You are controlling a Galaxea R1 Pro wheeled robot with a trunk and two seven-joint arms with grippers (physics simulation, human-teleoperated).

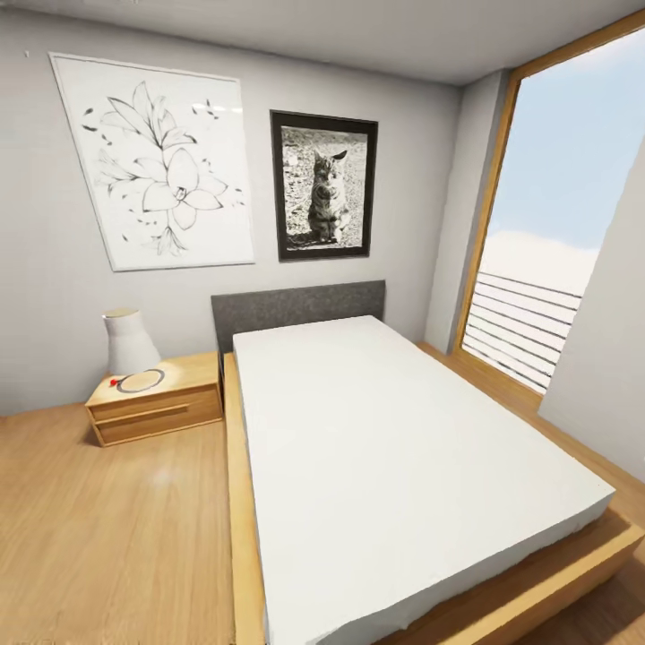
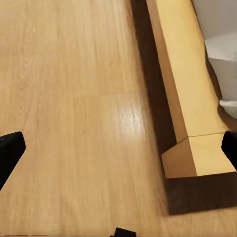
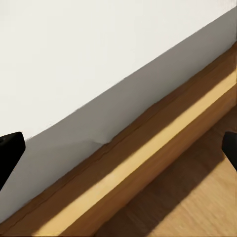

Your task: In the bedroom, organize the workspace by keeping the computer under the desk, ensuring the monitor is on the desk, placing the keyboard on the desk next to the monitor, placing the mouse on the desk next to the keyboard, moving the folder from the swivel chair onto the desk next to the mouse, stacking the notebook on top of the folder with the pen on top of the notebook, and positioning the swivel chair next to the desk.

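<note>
Bedroom [image 1: 54, 269]: white bed [image 1: 394, 466], nightstand [image 1: 157, 403] with lamp [image 1: 128, 340]. Desk, folder and other task things somewhere else. Both grippers wide, empty, left over floor [image 2: 74, 98] and bed frame, right over the bed's foot edge. Folder likely light, stiff; grip at edge.

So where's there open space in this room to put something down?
The white mattress is bare from the grey headboard to its foot. The wood floor is open in front of the nightstand. The nightstand top is crowded: a white lamp and a ring-shaped object.
</note>
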